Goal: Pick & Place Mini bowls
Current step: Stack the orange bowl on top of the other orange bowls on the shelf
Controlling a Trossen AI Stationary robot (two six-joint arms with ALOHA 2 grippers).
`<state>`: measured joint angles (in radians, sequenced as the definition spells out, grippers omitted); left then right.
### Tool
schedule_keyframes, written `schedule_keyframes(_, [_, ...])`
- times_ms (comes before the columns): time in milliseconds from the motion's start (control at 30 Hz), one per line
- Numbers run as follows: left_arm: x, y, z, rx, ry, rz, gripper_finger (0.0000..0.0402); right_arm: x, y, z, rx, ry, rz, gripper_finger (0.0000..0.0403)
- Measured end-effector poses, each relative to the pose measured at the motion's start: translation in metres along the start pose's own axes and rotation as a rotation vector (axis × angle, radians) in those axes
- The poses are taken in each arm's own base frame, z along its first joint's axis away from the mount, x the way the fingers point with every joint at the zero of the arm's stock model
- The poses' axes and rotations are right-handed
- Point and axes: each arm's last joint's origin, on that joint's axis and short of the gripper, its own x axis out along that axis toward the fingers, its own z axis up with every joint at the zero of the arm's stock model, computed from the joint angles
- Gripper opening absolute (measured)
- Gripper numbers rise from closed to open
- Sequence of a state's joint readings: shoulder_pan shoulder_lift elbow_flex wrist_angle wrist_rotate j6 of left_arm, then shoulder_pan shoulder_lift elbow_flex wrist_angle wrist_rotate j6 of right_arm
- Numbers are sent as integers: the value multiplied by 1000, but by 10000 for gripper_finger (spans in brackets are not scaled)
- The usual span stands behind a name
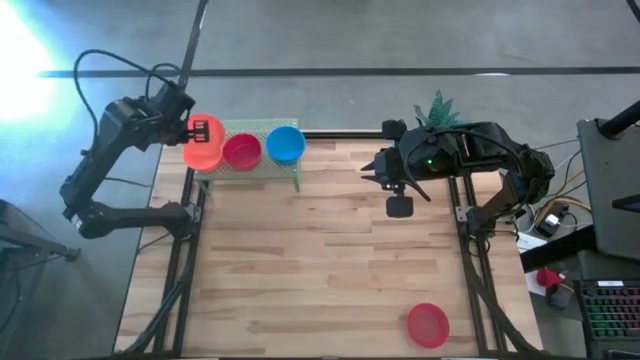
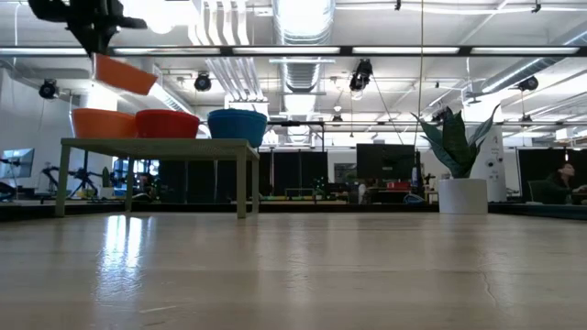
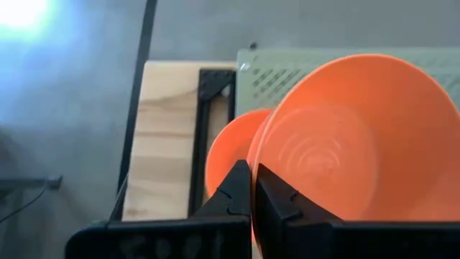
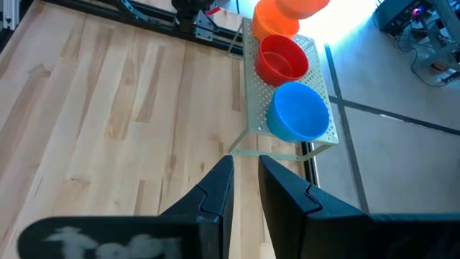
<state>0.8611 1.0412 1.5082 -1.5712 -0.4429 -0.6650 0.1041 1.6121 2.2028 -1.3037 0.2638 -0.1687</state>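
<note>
Your left gripper (image 3: 251,188) is pinched on the rim of an orange bowl (image 3: 352,137), held tilted just above another orange bowl (image 3: 228,155) on the small rack (image 1: 262,168). It looks light, stiff and slick, so keep the rim hold. Your right gripper (image 4: 246,188) waits, fingers slightly apart.

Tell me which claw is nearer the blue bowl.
Left. The left claw holds an orange bowl two bowls from the blue bowl; the right claw waits farther off.

Orange bowl (image 3: 345,137): tilted, raised above the orange stack (image 2: 103,122) at the rack's end. Red stack (image 1: 241,150): rack middle. Blue stack (image 1: 285,144): other end. Single red bowl (image 1: 428,325): upright, alone on the desk's near edge.
</note>
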Motion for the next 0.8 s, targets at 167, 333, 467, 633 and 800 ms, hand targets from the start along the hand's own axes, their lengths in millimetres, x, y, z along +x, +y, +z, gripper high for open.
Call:
schedule_keyframes(167, [19, 1, -7, 1, 67, 54, 0, 0, 0, 0, -16, 0, 0, 63])
schedule_keyframes(333, [27, 0, -11, 6, 104, 64, 0, 0, 0, 0, -15, 0, 0, 63])
schedule_keyframes(467, [28, 0, -11, 6, 102, 62, 0, 0, 0, 0, -15, 0, 0, 63])
schedule_keyframes(633, [28, 0, -10, 9, 73, 98, 0, 0, 0, 0, -15, 0, 0, 63])
schedule_keyframes(800, [38, -3, -13, 17, 84, 108, 0, 0, 0, 0, -15, 0, 0, 63])
